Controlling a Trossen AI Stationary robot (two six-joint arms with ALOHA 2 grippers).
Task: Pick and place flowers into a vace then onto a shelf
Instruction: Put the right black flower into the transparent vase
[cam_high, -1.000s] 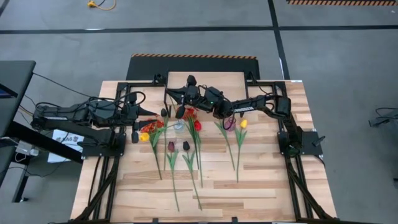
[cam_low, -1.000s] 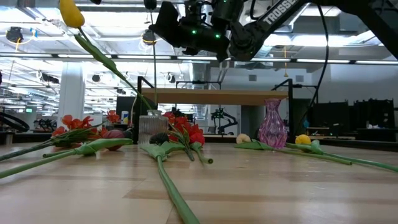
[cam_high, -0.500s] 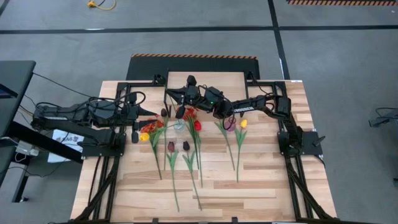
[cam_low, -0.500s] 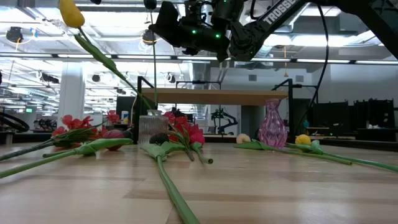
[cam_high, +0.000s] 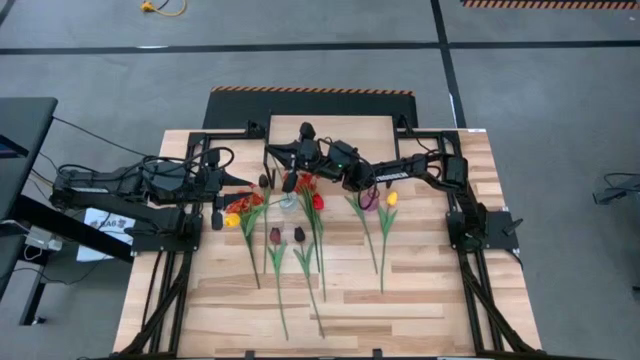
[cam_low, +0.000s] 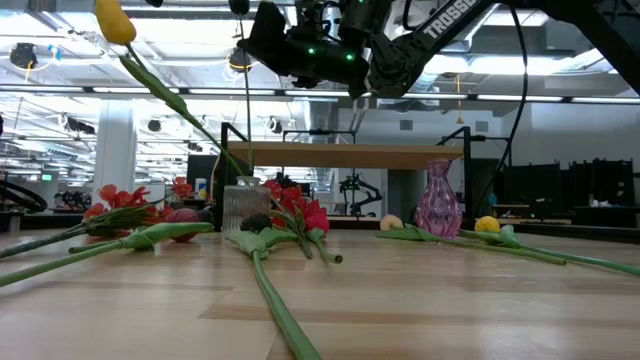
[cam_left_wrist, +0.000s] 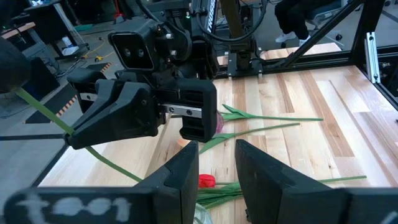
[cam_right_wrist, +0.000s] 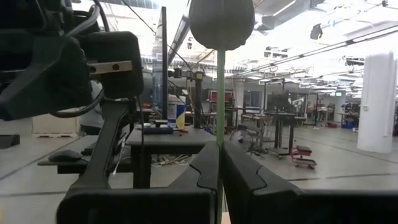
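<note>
My right gripper (cam_right_wrist: 221, 149) is high above the table's far middle, shut on a dark tulip (cam_low: 115, 22). The tulip's stem (cam_low: 180, 100) slants down to a clear glass vase (cam_low: 240, 205). My left gripper (cam_left_wrist: 217, 162) hovers open just to the left of this, with nothing between its fingers; my right gripper (cam_left_wrist: 71, 137) is in front of it. Other flowers (cam_high: 300, 235) lie flat on the table: red sprays (cam_low: 115, 205), red tulips (cam_low: 300, 212) and dark maroon ones. A purple vase (cam_low: 437, 200) stands before the shelf (cam_low: 350, 155). My right gripper pinches the tulip's green stem (cam_right_wrist: 220, 127) between its two fingers, some way below the head (cam_right_wrist: 221, 22). The fingers come about level from the table's right, tipped a little upward, and lie across the stem. The head is raised high; the stem's lower part runs down toward the clear glass vase.
The shelf (cam_high: 330, 128) stands at the table's far middle, behind both grippers. A black frame (cam_high: 200, 145) runs along the table's sides. More tulips (cam_high: 385, 225) lie right of centre. The near half of the tabletop (cam_high: 400, 300) holds only stem ends.
</note>
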